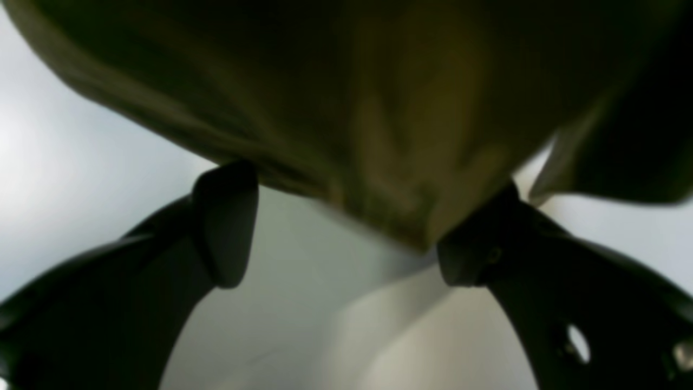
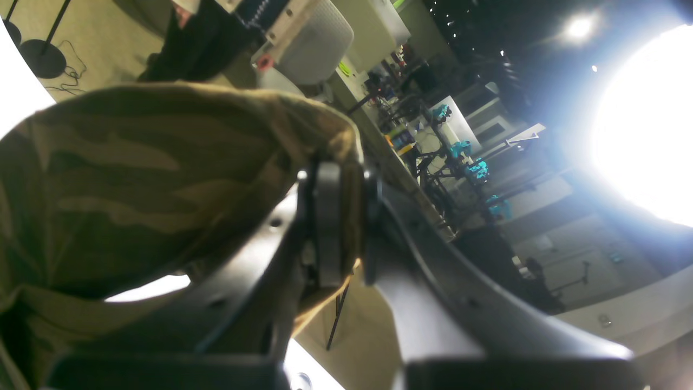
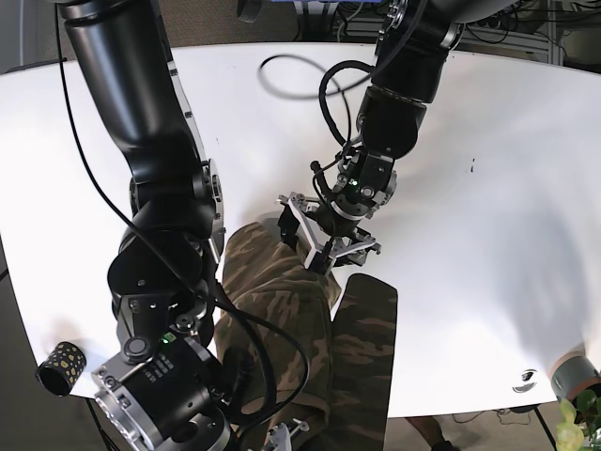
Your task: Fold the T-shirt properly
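Near the front edge of the white surface, the camouflage T-shirt hangs bunched. Right gripper jaws pinch its hem; left gripper jaws gape, fabric draped between, ungripped. No fold looks finished.

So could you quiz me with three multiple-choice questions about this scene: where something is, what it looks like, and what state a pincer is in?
1. Where is the shirt?
A. above the table, hanging from a pincer
B. far table edge
C. floor

2. What is the shirt's pattern?
A. plain white
B. camouflage
C. red stripes

3. What is the right pincer doing?
A. open, empty
B. shut on shirt
C. holding a cup

Answers: 1 A, the base view shows it hanging from the right pincer above the table. 2 B, green-brown blotches show. 3 B, the right wrist view shows cloth pinched between the fingers. The left pincer is open, with cloth between its fingers.
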You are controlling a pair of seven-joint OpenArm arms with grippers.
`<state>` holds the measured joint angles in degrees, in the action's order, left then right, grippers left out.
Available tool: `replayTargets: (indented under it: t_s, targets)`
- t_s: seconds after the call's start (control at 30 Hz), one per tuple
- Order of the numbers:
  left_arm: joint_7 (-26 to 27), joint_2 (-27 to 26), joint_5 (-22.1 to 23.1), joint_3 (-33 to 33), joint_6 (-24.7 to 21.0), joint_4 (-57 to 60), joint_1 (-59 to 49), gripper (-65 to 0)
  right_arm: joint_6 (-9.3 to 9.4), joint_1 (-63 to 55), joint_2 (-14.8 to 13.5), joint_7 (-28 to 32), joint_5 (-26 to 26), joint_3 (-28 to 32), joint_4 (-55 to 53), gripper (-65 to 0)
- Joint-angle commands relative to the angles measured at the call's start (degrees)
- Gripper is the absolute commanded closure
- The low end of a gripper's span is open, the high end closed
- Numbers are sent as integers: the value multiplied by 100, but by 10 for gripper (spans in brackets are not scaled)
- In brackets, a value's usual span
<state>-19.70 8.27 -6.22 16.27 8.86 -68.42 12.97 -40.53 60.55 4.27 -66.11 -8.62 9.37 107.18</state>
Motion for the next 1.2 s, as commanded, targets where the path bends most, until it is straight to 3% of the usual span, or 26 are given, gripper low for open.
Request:
replayTargets:
  t_s: [0.0, 0.2, 0.5, 0.77, 1.17]
  targets:
    - [181, 73, 28, 4, 6, -81, 123, -401, 53, 252, 17, 162, -4, -18, 65, 0]
    - [181, 3, 2, 4, 6, -46, 158, -10, 53, 243, -10, 180, -30, -27, 65, 0]
    - [173, -251, 28, -111, -3, -169, 105, 0, 53, 235, -19, 180, -30, -27, 56, 0]
    - [164, -339, 28, -691, 15, -942, -247, 0, 53, 147, -19, 180, -39, -27, 56, 0]
    - [146, -735, 11, -753, 24, -2173, -1020, 0, 53, 41, -19, 180, -39, -27, 56, 0]
